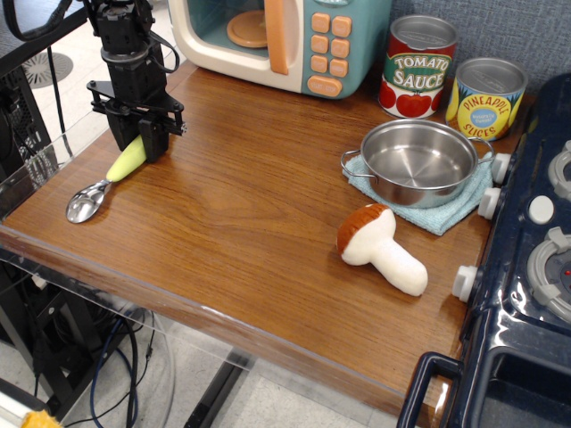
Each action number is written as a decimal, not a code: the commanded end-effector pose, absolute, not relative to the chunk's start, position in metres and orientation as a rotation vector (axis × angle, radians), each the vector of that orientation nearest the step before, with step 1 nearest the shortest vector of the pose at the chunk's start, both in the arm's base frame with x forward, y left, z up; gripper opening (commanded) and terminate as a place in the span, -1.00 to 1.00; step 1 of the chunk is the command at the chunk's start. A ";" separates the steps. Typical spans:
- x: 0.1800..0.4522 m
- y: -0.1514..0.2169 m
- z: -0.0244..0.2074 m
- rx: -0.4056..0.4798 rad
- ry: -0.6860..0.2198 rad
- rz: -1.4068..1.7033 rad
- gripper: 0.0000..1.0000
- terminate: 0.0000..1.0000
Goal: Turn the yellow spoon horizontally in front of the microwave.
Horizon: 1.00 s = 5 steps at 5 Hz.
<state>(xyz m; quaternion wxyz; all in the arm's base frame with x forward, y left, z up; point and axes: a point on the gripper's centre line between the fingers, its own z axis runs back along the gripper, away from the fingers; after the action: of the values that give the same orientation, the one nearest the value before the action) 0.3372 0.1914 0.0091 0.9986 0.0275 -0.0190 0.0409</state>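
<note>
The yellow spoon [124, 163] lies on the wooden table near its left edge. It points diagonally, with the silver bowl [86, 203] toward the front left and the yellow-green handle toward the back right. My gripper [138, 148] points straight down over the upper end of the handle. Its black fingers [157, 140] are closed in on both sides of the handle. The microwave [294, 40] stands at the back of the table, to the right of and behind the gripper.
A steel pot [417, 162] sits on a blue cloth at the right. A toy mushroom [379, 247] lies in front of it. Two tin cans [417, 67] stand at the back right. A toy stove [535, 267] borders the right side. The table's left edge [53, 160] is close to the spoon.
</note>
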 end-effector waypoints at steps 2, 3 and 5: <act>0.326 0.162 0.072 0.021 -0.131 0.320 -1.00 -1.00; 0.333 0.144 0.097 -0.028 -0.188 0.547 -1.00 -1.00; 0.346 0.121 0.120 -0.020 -0.275 1.014 -1.00 -1.00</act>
<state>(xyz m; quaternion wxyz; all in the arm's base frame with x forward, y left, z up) 0.3456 0.1216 0.0897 0.8624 -0.0049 -0.0936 0.4974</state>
